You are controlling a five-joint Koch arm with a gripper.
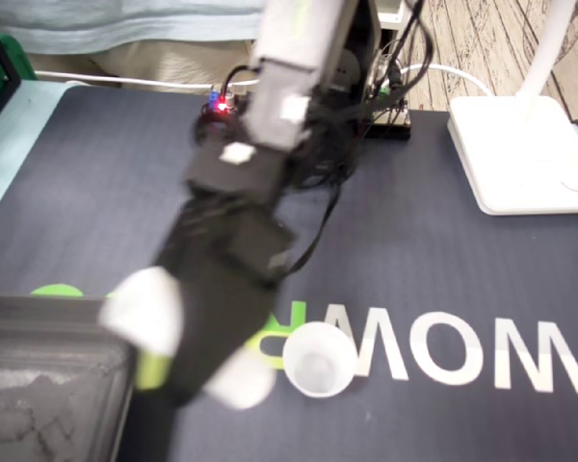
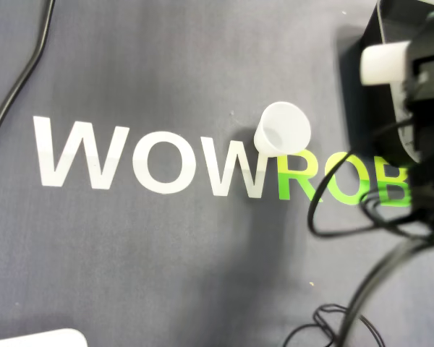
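A small white plastic cup (image 1: 318, 361) (image 2: 282, 130) stands upright and empty on the dark mat, on the "WOWROB" lettering. My gripper (image 1: 193, 345) is blurred with motion in the fixed view, just left of the cup. Its two fingers (image 1: 144, 308) are closed on a white object. The object's nearer end shows close beside the cup, and I cannot tell whether they touch. In the overhead view only one white end of it shows at the right edge, over the black tray.
A black tray (image 1: 48, 385) (image 2: 369, 87) sits at the mat's corner beside the gripper. A white lamp base (image 1: 520, 154) stands at the far right. The arm's base, with cables and a lit board (image 1: 217, 106), is at the back. A black cable (image 2: 14, 87) crosses the mat.
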